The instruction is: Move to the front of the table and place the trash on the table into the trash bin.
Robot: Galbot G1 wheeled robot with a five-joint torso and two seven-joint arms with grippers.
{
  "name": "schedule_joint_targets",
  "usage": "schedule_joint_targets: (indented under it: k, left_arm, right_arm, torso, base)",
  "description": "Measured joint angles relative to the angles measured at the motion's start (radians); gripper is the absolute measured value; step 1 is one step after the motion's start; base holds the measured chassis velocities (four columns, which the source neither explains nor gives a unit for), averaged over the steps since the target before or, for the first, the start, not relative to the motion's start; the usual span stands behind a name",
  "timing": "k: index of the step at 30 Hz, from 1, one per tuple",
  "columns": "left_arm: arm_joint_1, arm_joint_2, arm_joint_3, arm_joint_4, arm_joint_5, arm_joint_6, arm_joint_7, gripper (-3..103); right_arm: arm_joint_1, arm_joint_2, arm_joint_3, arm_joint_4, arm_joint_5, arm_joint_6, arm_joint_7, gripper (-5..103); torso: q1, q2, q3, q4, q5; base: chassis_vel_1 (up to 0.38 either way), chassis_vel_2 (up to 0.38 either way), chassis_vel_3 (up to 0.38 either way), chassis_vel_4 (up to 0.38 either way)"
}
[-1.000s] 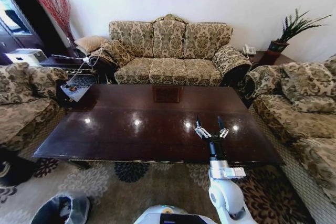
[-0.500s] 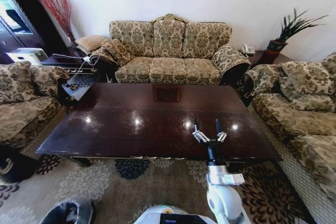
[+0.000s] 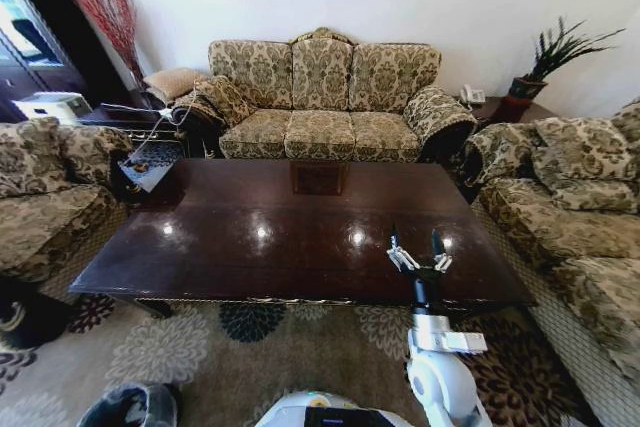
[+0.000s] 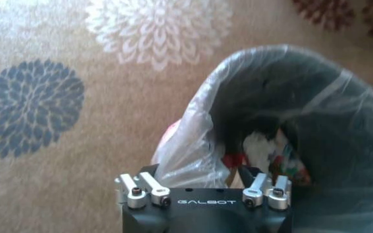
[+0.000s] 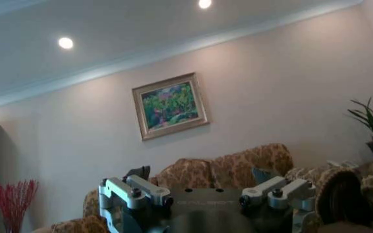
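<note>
Round black trash bin standing on the flowered carpet, its whitish plastic liner folded over the rim and bulging outward on one side; inside, near the bottom, a heap of trash with white crumpled wrappers and bits of red, partly hidden by the liner and by the left gripper. Left gripper hanging just above the bin's rim, over the liner's edge; its fingers are apart. In the head view, the same bin at the near left corner of the scene, on the carpet in front of the table, well apart from it. Right gripper raised over the near right part of the table top, fingers spread apart and holding nothing, pointing toward the far sofa. Glossy dark table top showing ceiling-light reflections, flanked by a sofa on the left and another on the right
</note>
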Motion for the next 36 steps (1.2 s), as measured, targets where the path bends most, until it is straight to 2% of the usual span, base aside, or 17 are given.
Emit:
schedule_joint_targets:
  k: [2, 4, 6, 11, 13, 14, 15, 17, 18, 20, 21, 23, 30, 32, 34, 35, 36]
  left_arm:
    - [0.01, -0.003, -0.003, -0.01, -0.02, -0.03, 0.028, 93]
    - [0.016, -0.007, -0.003, -0.026, -0.033, -0.035, 0.036, 93]
    - [0.029, -0.015, -0.003, -0.057, -0.06, -0.036, 0.04, 99]
    - [0.049, -0.028, -0.014, -0.102, -0.14, -0.034, 0.039, 100]
    - [0.064, -0.039, -0.022, -0.135, -0.214, 0.008, 0.02, 100]
    - [0.064, -0.039, -0.022, -0.135, -0.214, 0.008, 0.02, 100]
    - [0.07, -0.046, -0.028, -0.143, -0.253, 0.021, 0.015, 100]
    - [0.073, -0.057, -0.042, -0.143, -0.313, 0.011, 0.028, 100]
    - [0.073, -0.057, -0.042, -0.143, -0.313, 0.011, 0.028, 100]
    - [0.074, -0.065, -0.051, -0.143, -0.34, -0.025, 0.041, 100]
    - [0.075, -0.067, -0.052, -0.142, -0.343, -0.055, 0.041, 100]
    - [0.083, -0.071, -0.052, -0.145, -0.34, -0.07, 0.032, 100]
    - [0.154, -0.078, -0.071, -0.191, -0.353, -0.081, 0.031, 100]
    - [0.197, -0.077, -0.079, -0.277, -0.354, -0.116, 0.046, 100]
    - [0.197, -0.077, -0.079, -0.277, -0.354, -0.116, 0.046, 100]
    - [0.237, -0.071, -0.076, -0.405, -0.31, -0.171, 0.076, 100]
    - [0.264, -0.063, -0.065, -0.5, -0.246, -0.25, 0.123, 100]
  right_arm:
    - [-0.033, 0.0, 0.0, -0.001, 0.003, 0.022, -0.003, 100]
    - [-0.047, 0.0, 0.0, -0.001, 0.004, 0.031, -0.005, 100]
    - [-0.078, 0.0, 0.006, 0.0, 0.005, 0.052, -0.008, 100]
    - [-0.102, -0.001, 0.024, 0.004, 0.012, 0.076, -0.015, 100]
    - [-0.107, -0.003, 0.036, 0.011, 0.015, 0.082, -0.015, 100]
    - [-0.107, -0.003, 0.036, 0.011, 0.015, 0.082, -0.015, 100]
    - [-0.108, -0.006, 0.04, 0.016, 0.014, 0.082, -0.015, 100]
    - [-0.107, -0.01, 0.041, 0.026, 0.009, 0.081, -0.015, 100]
    - [-0.107, -0.01, 0.041, 0.026, 0.009, 0.081, -0.015, 100]
    - [-0.099, -0.008, 0.033, 0.03, 0.0, 0.07, -0.015, 100]
    - [-0.092, -0.006, 0.024, 0.03, -0.007, 0.065, -0.015, 100]
    - [-0.088, -0.004, 0.013, 0.031, -0.013, 0.061, -0.015, 100]
    - [-0.069, -0.001, -0.014, 0.037, -0.016, 0.058, -0.01, 100]
    - [-0.066, -0.002, -0.006, 0.037, -0.009, 0.058, -0.006, 100]
    - [-0.066, -0.002, -0.006, 0.037, -0.009, 0.058, -0.006, 100]
    - [-0.067, -0.003, 0.009, 0.04, -0.009, 0.048, -0.002, 100]
    - [-0.07, -0.003, 0.016, 0.051, -0.014, 0.027, 0.003, 100]
  torso:
    - [0.0, 0.0, 0.0, -0.0001, 0.0]
    - [0.0, 0.0, 0.0, 0.0, -0.0001]
    - [0.0, 0.0, 0.0, -0.0001, 0.0]
    - [0.0, 0.0, 0.0, -0.0001, 0.0]
    - [0.0, 0.0, 0.0, -0.0002, 0.0001]
    - [0.0, 0.0, 0.0, -0.0002, 0.0001]
    - [0.0, 0.0, 0.0, -0.0002, -0.0001]
    - [0.0, 0.0, 0.0, -0.0001, -0.0002]
    - [0.0, 0.0, 0.0, -0.0001, -0.0002]
    - [0.0, 0.0, 0.0, -0.0001, -0.0003]
    - [0.0, 0.0, 0.0, -0.0002, 0.0001]
    - [0.0, 0.0, 0.0, -0.0003, 0.0001]
    - [0.0, 0.0, 0.0, 0.0, -0.0003]
    - [0.0, 0.0, 0.0, 0.0004, -0.0007]
    - [0.0, 0.0, 0.0, 0.0004, -0.0007]
    - [0.0, 0.0, 0.0, 0.0001, 0.0007]
    - [0.0, 0.0, 0.0, 0.0002, -0.0001]
  base:
    - [0.0, 0.0, 0.0, 0.0]
    - [0.0, 0.0, 0.0, 0.0]
    - [0.0, 0.0, 0.0, 0.0]
    - [0.0, 0.0, 0.0, 0.0]
    - [0.0, 0.0, 0.0, 0.0]
    - [0.0, 0.0, 0.0, 0.0]
    - [0.0, 0.0, 0.0, 0.0]
    - [0.0, 0.0, 0.0, 0.0]
    - [0.0, 0.0, 0.0, 0.0]
    - [0.0, 0.0, 0.0, 0.0]
    - [0.0, 0.0, 0.0, 0.0]
    - [0.0, 0.0, 0.0, 0.0]
    - [0.0, 0.0, 0.0, 0.0]
    - [0.0, 0.0, 0.0, 0.0]
    - [0.0, 0.0, 0.0, 0.0]
    - [0.0, 0.0, 0.0, 0.0]
    - [0.0, 0.0, 0.0, 0.0]
